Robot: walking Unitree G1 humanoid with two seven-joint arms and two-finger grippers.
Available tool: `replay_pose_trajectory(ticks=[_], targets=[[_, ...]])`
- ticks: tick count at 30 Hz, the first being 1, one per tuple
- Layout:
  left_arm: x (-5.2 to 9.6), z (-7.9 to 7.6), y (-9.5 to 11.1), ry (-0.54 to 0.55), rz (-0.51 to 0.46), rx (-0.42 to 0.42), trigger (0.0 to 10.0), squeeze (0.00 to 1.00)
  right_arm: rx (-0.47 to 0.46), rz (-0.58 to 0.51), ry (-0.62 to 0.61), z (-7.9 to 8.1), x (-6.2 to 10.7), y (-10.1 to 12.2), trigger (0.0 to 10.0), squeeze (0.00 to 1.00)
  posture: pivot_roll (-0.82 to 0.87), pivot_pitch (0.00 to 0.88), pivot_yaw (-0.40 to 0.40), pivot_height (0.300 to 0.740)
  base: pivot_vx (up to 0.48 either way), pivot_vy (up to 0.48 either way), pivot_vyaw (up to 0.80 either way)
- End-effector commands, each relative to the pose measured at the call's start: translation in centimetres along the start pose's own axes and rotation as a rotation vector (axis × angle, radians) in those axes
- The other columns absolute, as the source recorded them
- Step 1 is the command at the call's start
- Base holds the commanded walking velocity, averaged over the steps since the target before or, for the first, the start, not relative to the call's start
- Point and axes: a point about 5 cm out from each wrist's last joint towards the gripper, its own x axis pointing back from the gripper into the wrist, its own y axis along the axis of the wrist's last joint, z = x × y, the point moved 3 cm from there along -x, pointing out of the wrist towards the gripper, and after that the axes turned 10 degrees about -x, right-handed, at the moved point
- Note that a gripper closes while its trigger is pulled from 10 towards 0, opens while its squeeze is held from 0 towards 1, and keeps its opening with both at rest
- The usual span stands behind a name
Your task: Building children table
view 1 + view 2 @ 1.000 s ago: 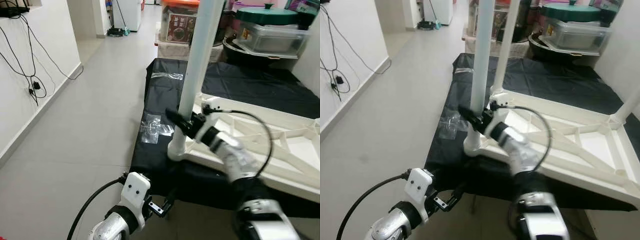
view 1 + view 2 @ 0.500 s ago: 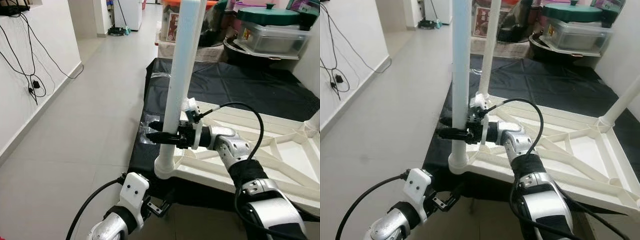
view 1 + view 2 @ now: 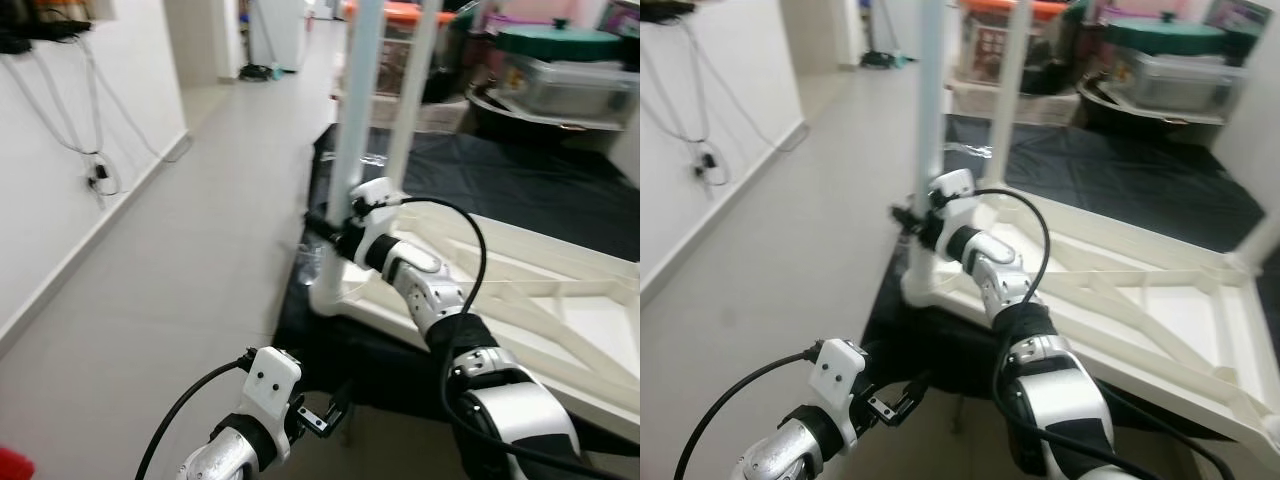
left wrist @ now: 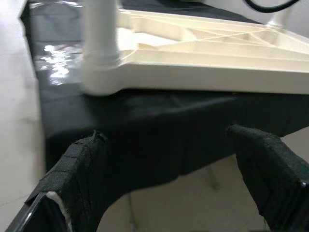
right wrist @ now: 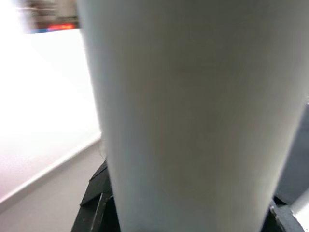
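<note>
Left eye view: the right gripper closes around the near-left leg of an upturned children's table, partway up the tube, well above its corner socket. The table lies top-down on a black cloth, its frame a cream moulded plastic with diagonal ribs; the leg is a smooth, pale, round tube standing upright. A second leg rises behind it. The left gripper hangs low at the near edge over the grey tiled floor, fingers parted and holding nothing.

Right eye view: the same grip shows at the corner, with the arm's black cable looping above the frame. The likely risk is a sideways pull: the smooth tube could slip through the fingers, or a leg not fully seated could lean or lift out of the socket. The light frame sits at the cloth's near-left edge, so a hard push might slide it off.

Left wrist view: two black, rough-textured fingers stand wide apart, framing the draped cloth edge and the socket corner beyond.

Right wrist view: the pale tube's matte surface looms close and blurred, with dark finger parts at its sides.
</note>
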Motion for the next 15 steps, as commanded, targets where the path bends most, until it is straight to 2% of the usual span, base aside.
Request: replay_pose_trajectory(ticks=[1,2,3,4,6,8,11,12,13,14,15], targets=[[0.1,-0.1,-0.2,-0.005,0.007,-0.002,10.0,0.00,-0.057,-0.037,-0.440,-5.9,2.6,-1.0,0.0,0.00,0.13,0.066,-0.065,0.740,0.000,0.000,0.00],[0.1,-0.1,-0.2,-0.005,0.008,-0.002,10.0,0.00,-0.071,-0.069,-0.572,-7.0,3.6,-1.1,0.0,0.00,0.13,0.062,-0.064,0.740,0.000,0.000,0.00],[0.1,-0.1,-0.2,-0.005,0.008,-0.002,10.0,0.00,-0.071,-0.069,-0.572,-7.0,3.6,-1.1,0.0,0.00,0.13,0.062,-0.064,0.740,0.000,0.000,0.00],[0.0,-0.1,-0.2,-0.007,0.008,-0.003,10.0,0.00,-0.093,-0.096,-0.667,-7.3,4.6,-1.4,0.0,0.00,0.13,0.061,-0.065,0.740,0.000,0.000,0.00],[0.0,-0.1,-0.2,-0.007,0.008,-0.003,10.0,0.00,-0.093,-0.096,-0.667,-7.3,4.6,-1.4,0.0,0.00,0.13,0.061,-0.065,0.740,0.000,0.000,0.00],[0.0,-0.1,-0.2,-0.007,0.007,-0.004,10.0,0.00,-0.156,-0.118,-0.761,-6.3,5.4,-2.2,0.0,0.00,0.13,0.062,-0.064,0.740,0.000,0.000,0.00],[0.0,-0.1,-0.2,-0.006,0.007,-0.005,10.0,0.00,-0.194,-0.124,-0.763,-5.0,5.1,-2.7,0.0,0.00,0.13,0.059,-0.067,0.740,0.000,0.000,0.00],[0.0,0.0,-0.2,-0.006,0.007,-0.006,10.0,0.00,-0.190,-0.109,-0.742,-4.4,4.8,-2.9,10.0,0.00,0.13,0.061,-0.068,0.740,0.000,0.000,0.00],[0.0,0.0,-0.2,-0.006,0.007,-0.006,10.0,0.00,-0.190,-0.109,-0.742,-4.4,4.8,-2.9,10.0,0.00,0.13,0.061,-0.068,0.740,0.000,0.000,0.00],[0.0,0.0,-0.2,-0.005,0.006,-0.006,10.0,0.00,-0.184,-0.124,-0.663,-3.6,4.2,-2.9,10.0,0.91,0.13,0.062,-0.069,0.740,0.000,0.000,0.00],[0.0,0.0,-0.2,-0.005,0.006,-0.007,10.0,0.00,-0.193,-0.135,-0.579,-2.8,3.7,-2.8,10.0,1.00,0.13,0.064,-0.068,0.740,0.000,0.000,0.00]])
